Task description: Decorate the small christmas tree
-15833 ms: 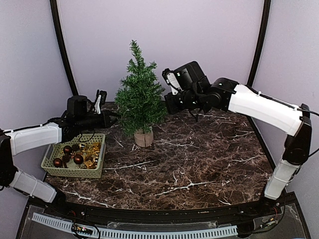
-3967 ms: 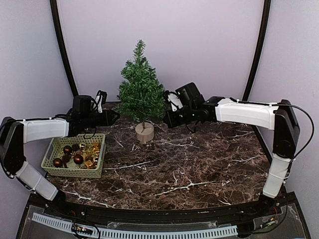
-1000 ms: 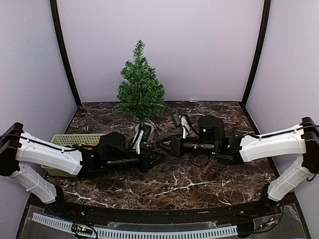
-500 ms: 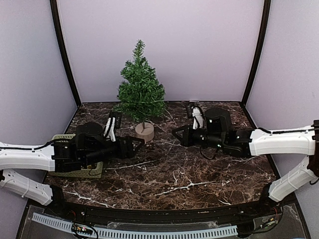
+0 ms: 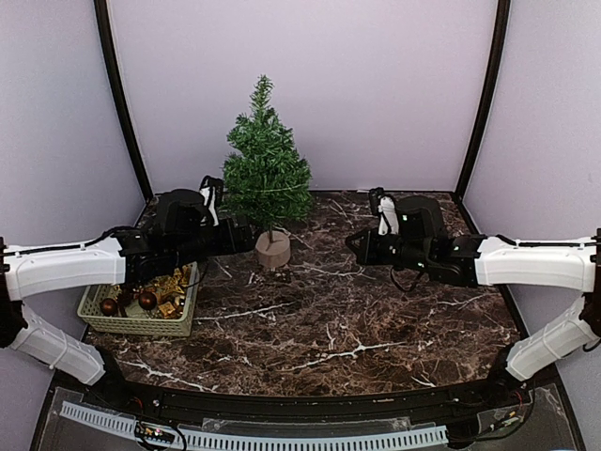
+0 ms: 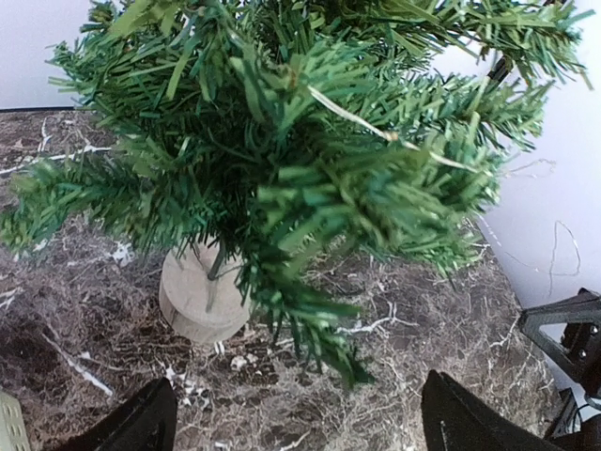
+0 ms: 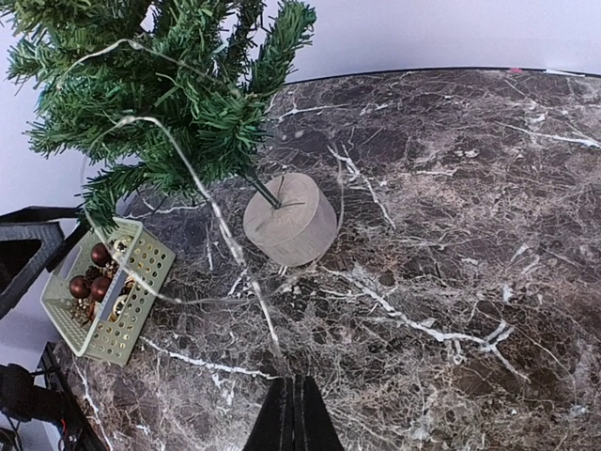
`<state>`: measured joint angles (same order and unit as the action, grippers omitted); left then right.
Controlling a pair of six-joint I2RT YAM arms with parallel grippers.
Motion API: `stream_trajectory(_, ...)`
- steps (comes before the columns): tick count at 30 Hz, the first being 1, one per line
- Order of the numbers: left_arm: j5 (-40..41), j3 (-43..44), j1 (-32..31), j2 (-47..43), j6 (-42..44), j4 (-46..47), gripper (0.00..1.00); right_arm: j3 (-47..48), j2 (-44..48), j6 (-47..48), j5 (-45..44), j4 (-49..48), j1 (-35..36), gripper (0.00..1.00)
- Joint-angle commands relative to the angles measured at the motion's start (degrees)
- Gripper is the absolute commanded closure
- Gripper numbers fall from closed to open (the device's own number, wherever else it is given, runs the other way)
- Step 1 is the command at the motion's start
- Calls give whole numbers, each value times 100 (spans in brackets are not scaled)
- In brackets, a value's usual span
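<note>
While left tool (image 6: 297, 419) spread wide at 9 o'clock of tree (image 5: 266, 169), right tool (image 7: 290, 381) at 3 o'clock, pressed together, pinches thin strand (image 7: 219, 225) running into branches.

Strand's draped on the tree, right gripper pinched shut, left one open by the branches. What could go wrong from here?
1. The right gripper appears shut on the thin wire strand running up into the small christmas tree; pulling away could topple the tree on its small stump base.
2. The left gripper, open, sits close to the low branches and could snag them.
</note>
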<state>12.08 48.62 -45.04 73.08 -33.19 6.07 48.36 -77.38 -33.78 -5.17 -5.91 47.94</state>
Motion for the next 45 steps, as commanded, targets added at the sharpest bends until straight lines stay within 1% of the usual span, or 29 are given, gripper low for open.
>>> stream_trajectory(1,-296,399,247,425,231,156,7,93,34,-79,22,-146,-39,100)
stream_trajectory(2,-321,443,344,527,196,180,8,101,27,-76,29,-151,-39,100)
stream_trajectory(4,-404,503,435,651,182,230,19,120,26,-77,15,-136,-48,100)
stream_trajectory(5,-411,523,448,684,182,229,31,128,34,-65,-4,-112,-48,100)
stream_trajectory(6,-427,551,460,733,201,244,37,137,43,-48,-52,-79,-56,100)
stream_trajectory(7,-476,556,460,742,218,281,53,151,62,-31,-118,-36,-61,100)
stream_trajectory(8,-499,555,461,749,247,290,61,162,90,-10,-183,27,-65,100)
stream_trajectory(9,-519,554,465,737,266,281,75,177,123,9,-255,97,-76,100)
stream_trajectory(10,-516,530,468,691,276,268,80,186,165,36,-321,166,-79,100)
stream_trajectory(11,-481,519,469,655,306,225,89,197,213,59,-396,247,-83,100)
stream_trajectory(13,-396,451,480,519,350,117,98,245,327,135,-599,453,-91,100)
stream_trajectory(17,-345,217,573,135,403,-69,100,393,628,315,-1044,1026,-92,100)
stream_trajectory(24,-860,-216,991,-398,600,-175,100,856,1044,588,-1513,1597,-101,100)
stream_trajectory(31,-1386,-370,1227,-489,999,-55,100,1106,1204,714,-1645,1708,-101,100)
stream_trajectory(36,-1633,-564,1385,-530,1166,178,100,1324,1102,883,-1906,1839,-150,100)
stream_trajectory(39,-1932,-647,1571,-485,1236,362,100,1447,923,906,-1833,1826,-347,100)
stream_trajectory(45,-2455,-669,1893,-311,1467,741,100,1710,494,988,-1215,1543,-648,100)
